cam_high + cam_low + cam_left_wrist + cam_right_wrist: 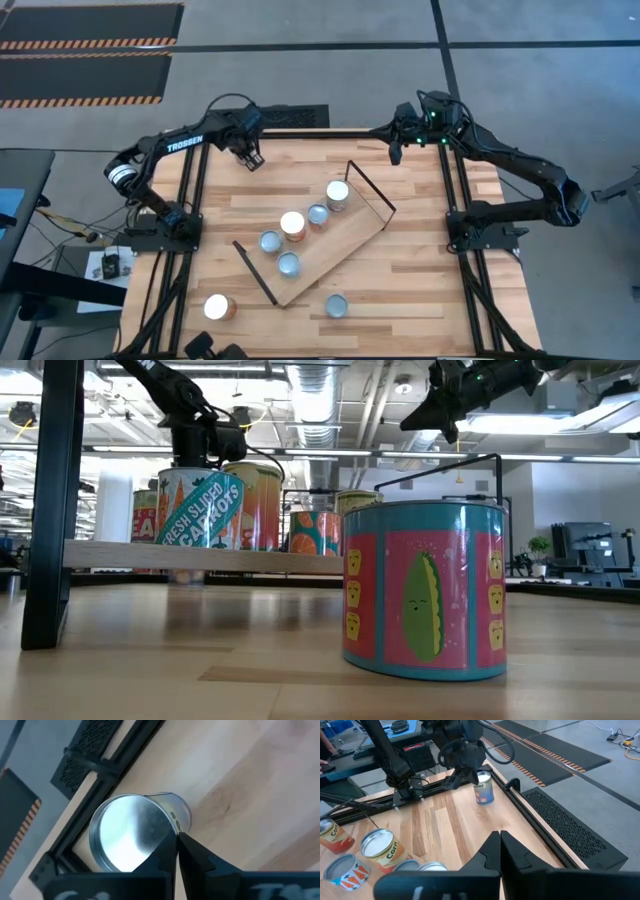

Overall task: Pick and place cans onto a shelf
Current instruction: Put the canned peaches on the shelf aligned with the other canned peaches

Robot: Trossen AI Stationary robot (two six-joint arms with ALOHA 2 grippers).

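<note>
The shelf (340,245) is a light-wood board with black wire brackets, lying slantwise mid-table; several cans (292,225) stand on it. Two more cans stand on the table near the front: one at the left (218,307), and a pea-labelled one (336,305), which is large in the low view (425,590). My left gripper (248,155) is at the far left of the table, shut on a silver-topped can (125,835), which also shows in the right wrist view (483,789). My right gripper (397,150) is shut and empty, raised over the far edge. My left gripper has its fingers closed on the can's rim (172,832), on one side of the top. One finger lies over the shiny inside and the other outside the wall. The fingers come from above, pointing down. The can stands upright with its bottom on the table (485,801).
A black frame rail (530,815) runs along the table's far edge just behind the held can. Both arm bases (170,225) (480,225) stand at the table's sides. Bare wood lies between the held can and the shelf.
</note>
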